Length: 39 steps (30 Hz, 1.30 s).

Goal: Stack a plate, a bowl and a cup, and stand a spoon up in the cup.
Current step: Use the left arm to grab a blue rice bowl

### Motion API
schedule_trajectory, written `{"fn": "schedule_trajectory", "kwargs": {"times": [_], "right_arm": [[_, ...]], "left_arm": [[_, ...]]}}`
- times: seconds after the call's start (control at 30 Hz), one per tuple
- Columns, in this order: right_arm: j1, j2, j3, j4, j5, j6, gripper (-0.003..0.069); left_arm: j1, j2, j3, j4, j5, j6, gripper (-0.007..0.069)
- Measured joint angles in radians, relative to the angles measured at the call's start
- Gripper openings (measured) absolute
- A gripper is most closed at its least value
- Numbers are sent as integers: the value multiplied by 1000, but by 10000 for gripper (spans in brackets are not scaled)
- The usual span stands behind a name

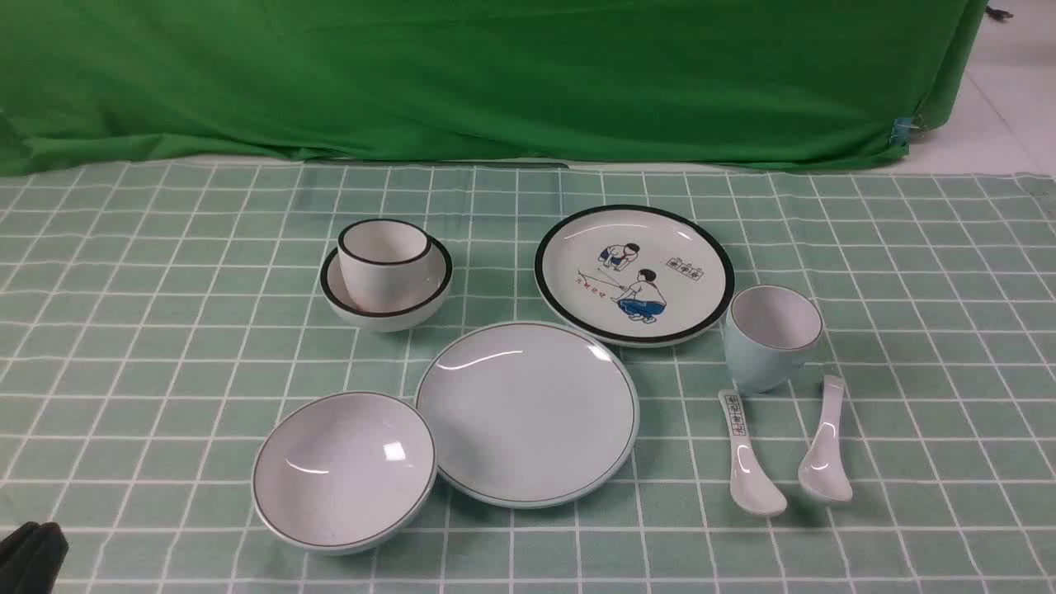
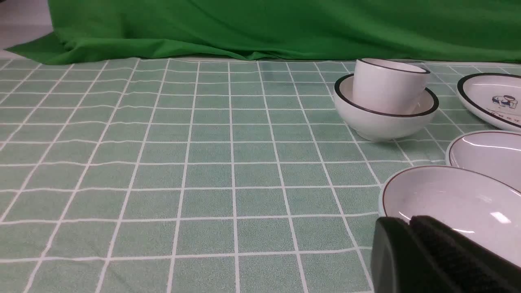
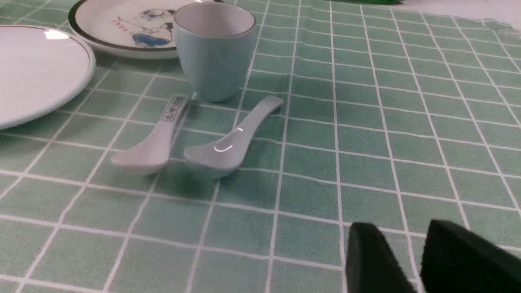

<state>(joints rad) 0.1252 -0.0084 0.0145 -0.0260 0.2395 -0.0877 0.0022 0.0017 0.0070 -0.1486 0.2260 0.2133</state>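
The plain plate (image 1: 528, 412) lies at the centre front, and it also shows in the right wrist view (image 3: 36, 69). The thin-rimmed bowl (image 1: 345, 469) sits to its left, upright and empty. The pale blue cup (image 1: 771, 337) stands upright to the right. The plain spoon (image 1: 825, 445) lies just in front of the cup, bowl side up. My left gripper (image 2: 409, 219) is shut and empty, low beside the bowl (image 2: 447, 203). In the front view only its tip (image 1: 33, 557) shows. My right gripper (image 3: 401, 230) is open and empty, on the near side of the spoon (image 3: 232, 142) and cup (image 3: 213, 53).
A black-rimmed cartoon plate (image 1: 634, 274) lies behind the plain plate. A white black-rimmed cup (image 1: 384, 256) sits inside a black-rimmed bowl (image 1: 386, 305) at the back left. A spoon with black characters (image 1: 747, 454) lies left of the plain spoon. A green cloth hangs at the back.
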Motion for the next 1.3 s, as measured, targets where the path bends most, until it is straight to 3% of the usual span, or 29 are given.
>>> {"fn": "schedule_trajectory", "kwargs": {"times": [1.2,1.3], "right_arm": [[0,0,0,0,0,0,241],[0,0,0,0,0,0,241]], "left_arm": [[0,0,0,0,-4,3,17],[0,0,0,-192,-57,-47,17]]}}
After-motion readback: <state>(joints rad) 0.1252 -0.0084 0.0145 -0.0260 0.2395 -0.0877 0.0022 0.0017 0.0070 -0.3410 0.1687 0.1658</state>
